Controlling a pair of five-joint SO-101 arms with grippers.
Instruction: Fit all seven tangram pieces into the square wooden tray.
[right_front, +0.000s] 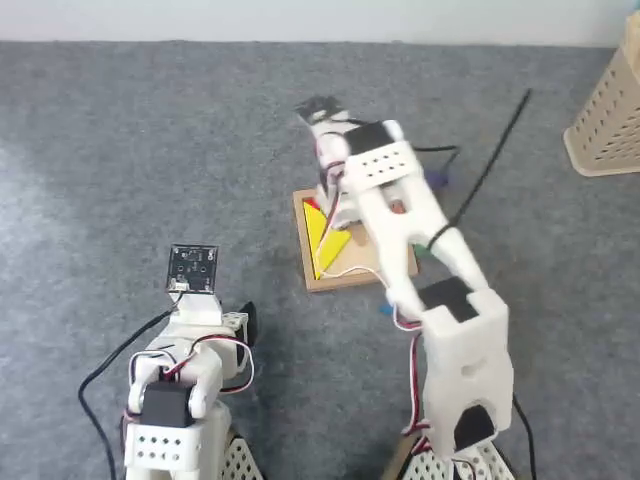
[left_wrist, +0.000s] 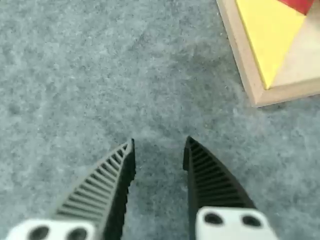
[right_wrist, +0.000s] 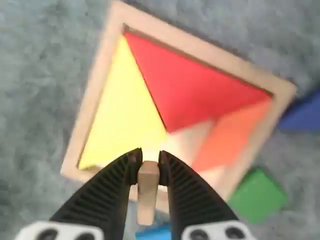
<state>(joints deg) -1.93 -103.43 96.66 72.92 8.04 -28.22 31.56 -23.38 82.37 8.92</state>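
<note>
The right gripper is pinching a pale wooden piece over the tray, which is holding the yellow triangle, red triangle and orange piece. It should be turned to match the bare gap before lowering. The left gripper, fingers spread, is hanging at the tray's 8 o'clock.

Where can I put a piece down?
Inside the square wooden tray, bare wood lies between the yellow triangle, red triangle and orange parallelogram. Grey carpet around the left gripper is free. Crowded: the tray edge by the green block, blue block and right gripper holding a pale wooden piece.
</note>
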